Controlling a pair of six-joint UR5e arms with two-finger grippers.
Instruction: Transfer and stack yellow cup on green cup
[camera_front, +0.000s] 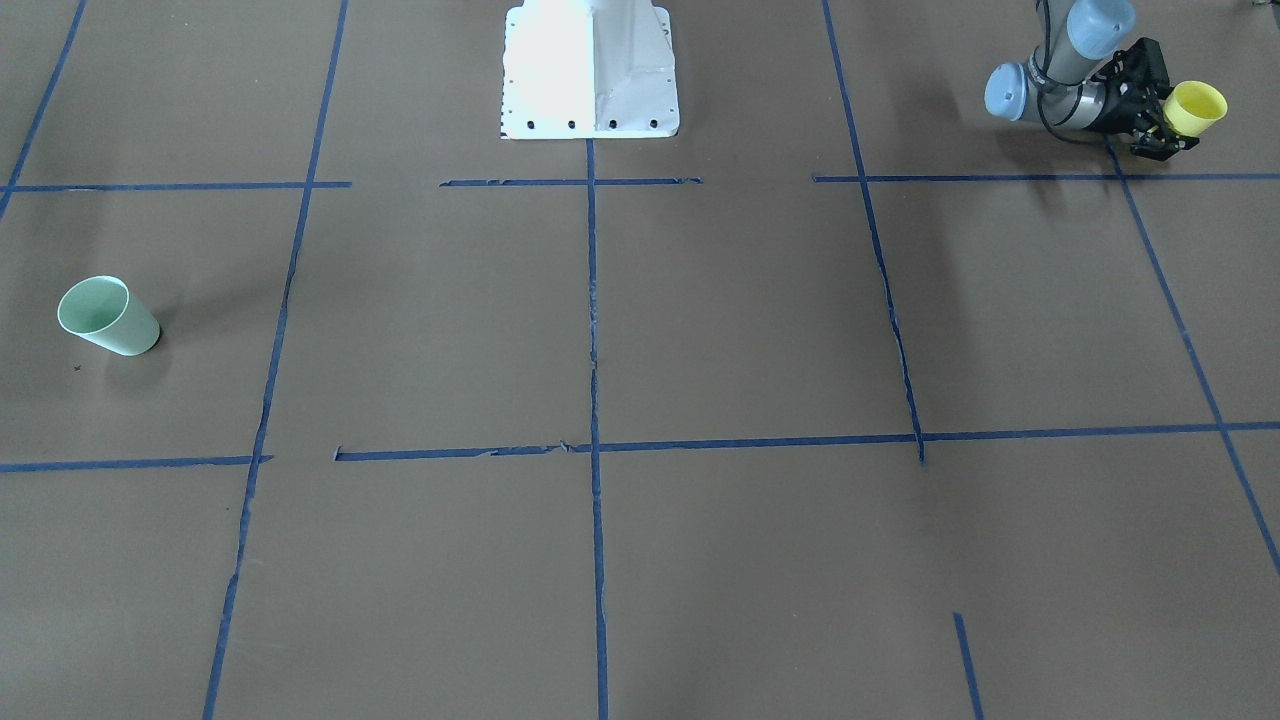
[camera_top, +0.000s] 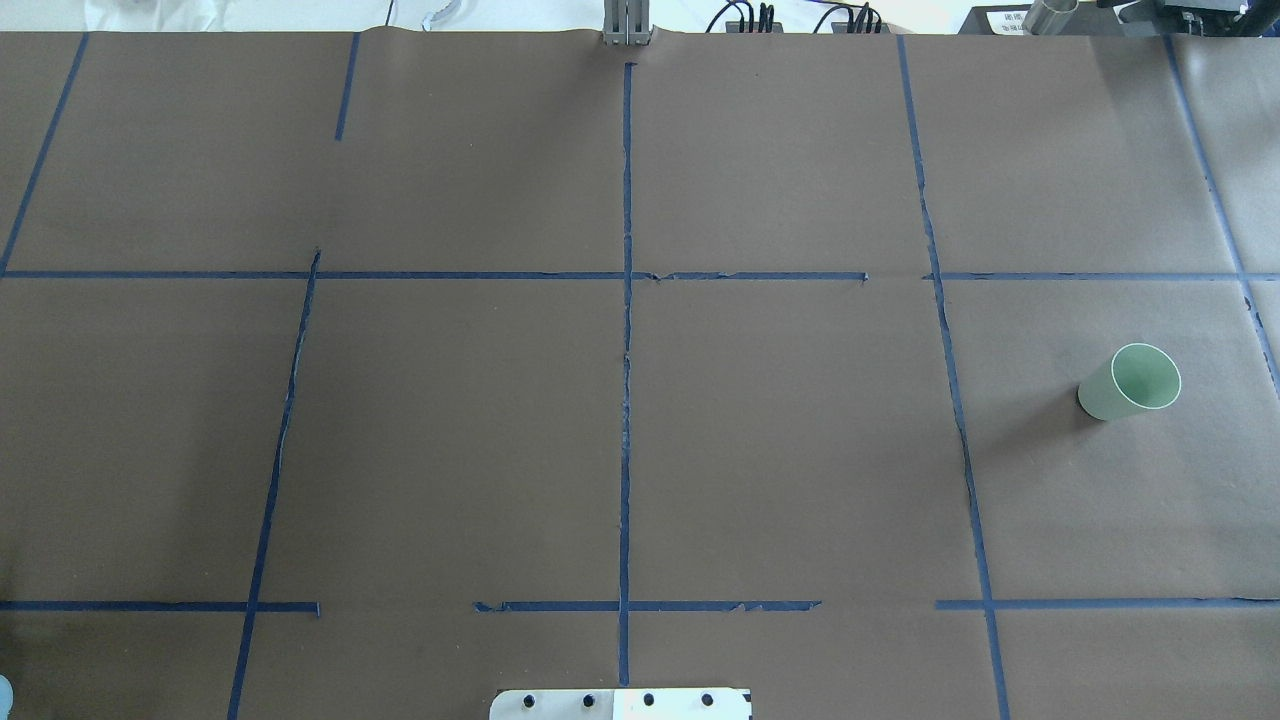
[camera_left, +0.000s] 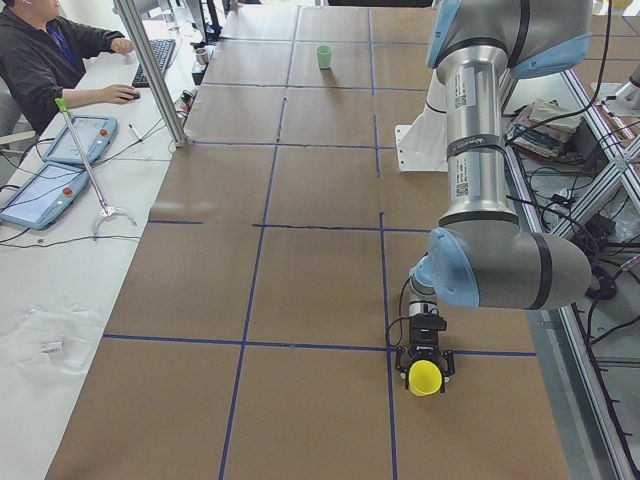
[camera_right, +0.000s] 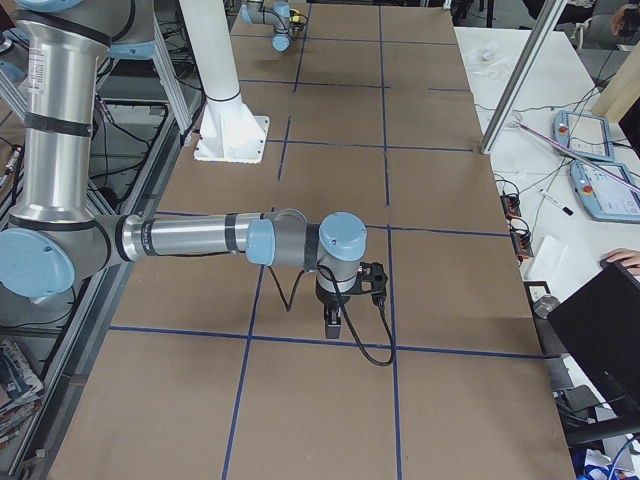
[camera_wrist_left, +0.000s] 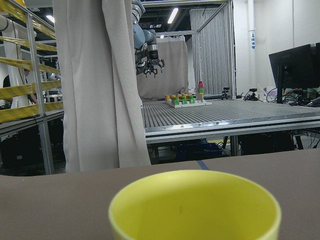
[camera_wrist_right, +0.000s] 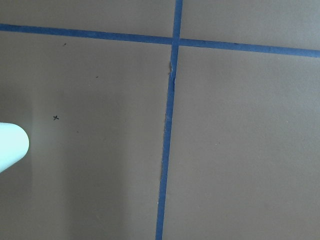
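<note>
The yellow cup (camera_front: 1200, 105) is upright between my left gripper's closing fingers, low over the table's left end, mouth pointing up. It also shows in the exterior left view (camera_left: 424, 378), and its rim fills the bottom of the left wrist view (camera_wrist_left: 195, 205). The green cup (camera_top: 1130, 382) stands upright and alone at the table's right end (camera_front: 108, 316). My right gripper (camera_right: 335, 318) shows only in the exterior right view, pointing down; I cannot tell whether it is open. A pale edge of the green cup (camera_wrist_right: 11, 145) shows in the right wrist view.
The brown table is marked with a grid of blue tape (camera_top: 626, 400). The white robot base (camera_front: 590, 70) stands at the middle of the near edge. An operator (camera_left: 50, 60) sits at a side desk with tablets, beyond a metal post (camera_left: 150, 70).
</note>
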